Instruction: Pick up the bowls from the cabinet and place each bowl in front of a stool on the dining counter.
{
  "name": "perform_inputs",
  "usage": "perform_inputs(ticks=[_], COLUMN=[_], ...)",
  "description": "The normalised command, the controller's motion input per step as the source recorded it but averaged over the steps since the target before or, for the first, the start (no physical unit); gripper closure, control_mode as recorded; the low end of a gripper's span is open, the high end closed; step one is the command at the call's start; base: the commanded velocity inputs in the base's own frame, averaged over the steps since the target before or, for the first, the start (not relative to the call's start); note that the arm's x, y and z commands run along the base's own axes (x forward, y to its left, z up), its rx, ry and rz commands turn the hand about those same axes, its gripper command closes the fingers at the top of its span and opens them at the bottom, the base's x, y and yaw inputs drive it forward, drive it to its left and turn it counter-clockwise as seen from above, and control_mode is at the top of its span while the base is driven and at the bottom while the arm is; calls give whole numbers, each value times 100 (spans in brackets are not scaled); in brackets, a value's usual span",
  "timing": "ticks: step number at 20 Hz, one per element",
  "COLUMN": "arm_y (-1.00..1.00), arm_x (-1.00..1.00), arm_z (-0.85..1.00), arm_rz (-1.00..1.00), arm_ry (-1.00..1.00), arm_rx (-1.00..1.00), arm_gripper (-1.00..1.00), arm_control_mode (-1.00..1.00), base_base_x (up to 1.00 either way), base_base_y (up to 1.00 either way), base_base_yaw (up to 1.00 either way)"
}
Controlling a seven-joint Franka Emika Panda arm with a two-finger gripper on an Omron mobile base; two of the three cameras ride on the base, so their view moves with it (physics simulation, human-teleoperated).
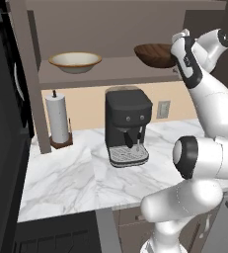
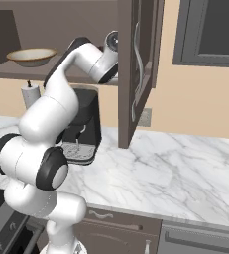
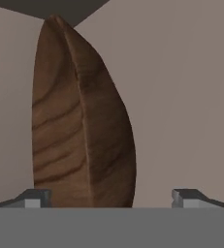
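The dark wooden bowl [image 1: 155,54] rests at the right end of the cabinet shelf [image 1: 110,69]. The cream bowl [image 1: 75,62] with a tan rim sits at the shelf's left end, and it is also in the right base view [image 2: 30,56]. My gripper [image 3: 111,197] is open, right at the wooden bowl [image 3: 79,126]. The hand is rolled, so the bowl looks upright, with its rim between the two fingertips [image 3: 36,197] and nearer the left one. Nothing is held. In the left base view my hand [image 1: 183,52] reaches the bowl's right edge. The dining counter is out of view.
A black coffee machine [image 1: 128,126] and a paper towel roll [image 1: 57,118] stand on the marble counter [image 1: 66,178] below the shelf. The open cabinet door [image 2: 136,69] hangs just right of my arm. A tall dark unit [image 1: 4,123] borders the left.
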Motion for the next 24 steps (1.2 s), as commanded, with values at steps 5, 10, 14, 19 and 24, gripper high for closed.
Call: perform_inputs(ticks=[5, 10, 14, 19, 24], arm_y=[0, 4, 4, 11, 28], arm_x=[24, 12, 1, 0, -21], arm_z=[0, -6, 0, -5, -1], arm_rz=[0, 0, 0, 0, 0], arm_ry=[0, 3, 1, 0, 3], arm_rx=[0, 0, 0, 0, 0], arm_gripper=[-100, 100, 100, 100, 100], arm_control_mode=[-100, -100, -100, -100, -100], base_base_x=[0, 0, 0, 0, 0], base_base_y=[0, 0, 0, 0, 0], base_base_yaw=[0, 0, 0, 0, 0])
